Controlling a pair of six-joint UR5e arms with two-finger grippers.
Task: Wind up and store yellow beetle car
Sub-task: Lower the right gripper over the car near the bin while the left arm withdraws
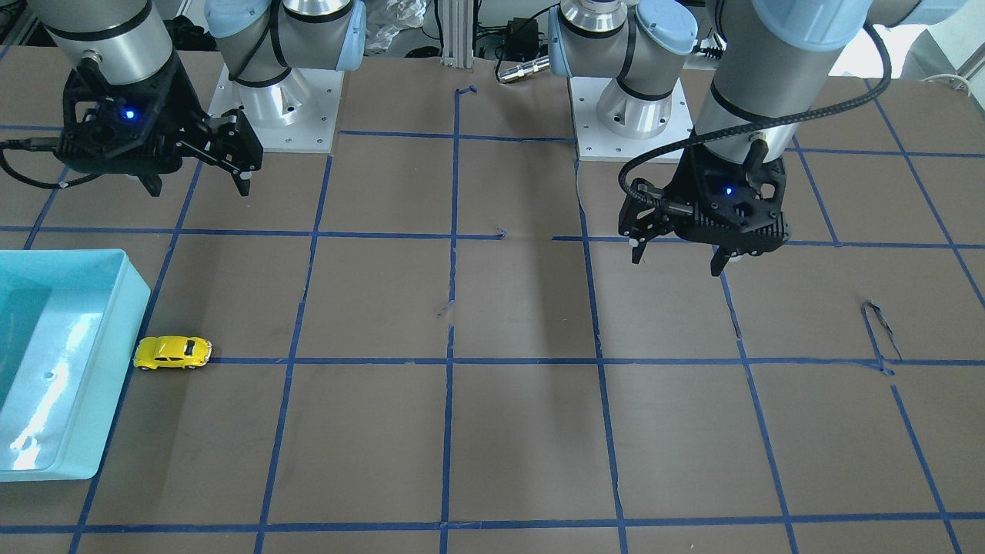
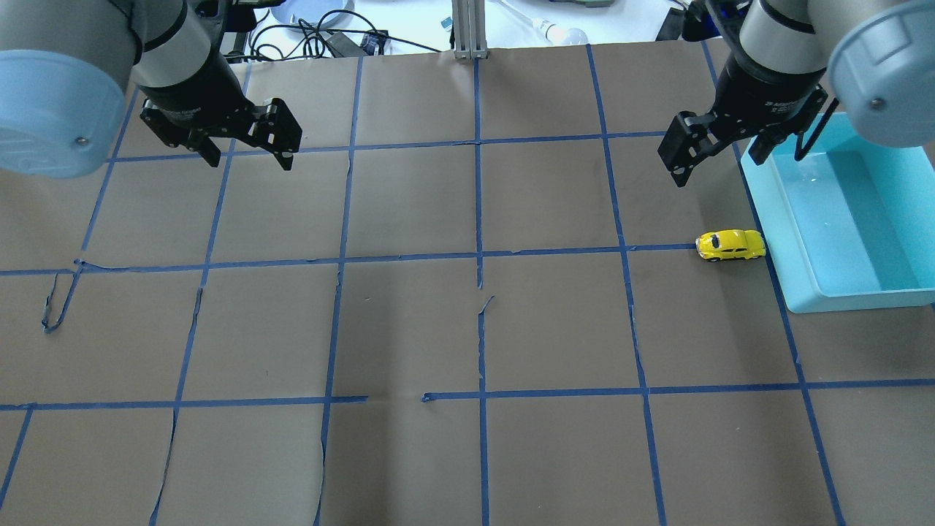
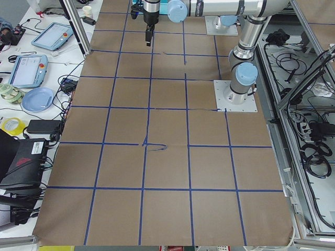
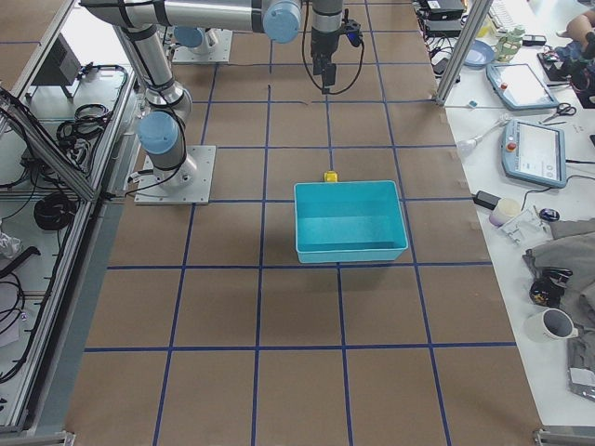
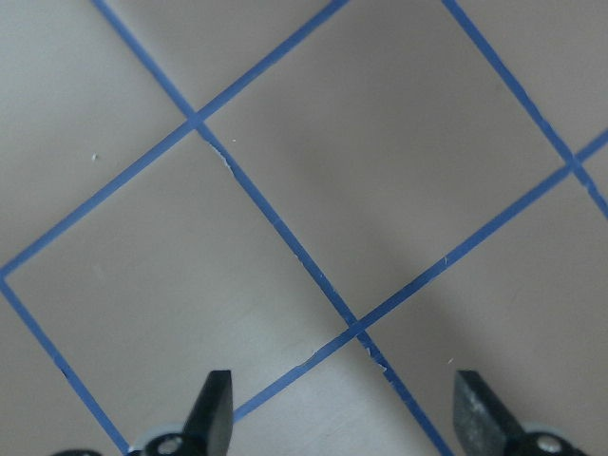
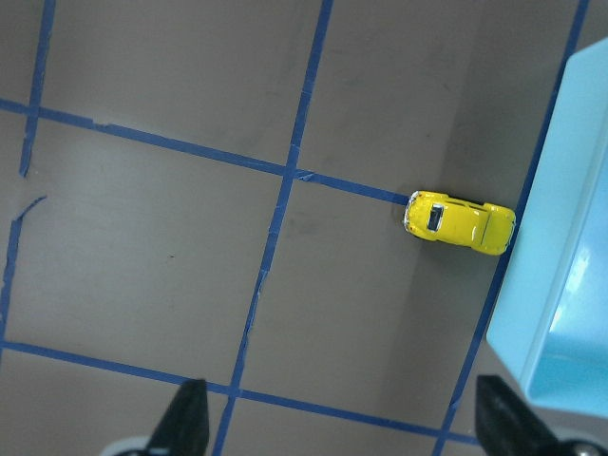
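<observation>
While lined up along the tape point(image 2: 555, 253), yellow beetle car point(image 2: 730, 245) seemingly points left.

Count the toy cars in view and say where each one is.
1. The yellow beetle car stands on its wheels just outside the teal bin, close beside its long wall. The bin's visible inside holds no other car.

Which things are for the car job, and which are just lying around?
For the job: yellow beetle car, teal bin beside it, right gripper, left gripper.
Just lying about: mug, blue plate, tablet, on the side benches.
</observation>
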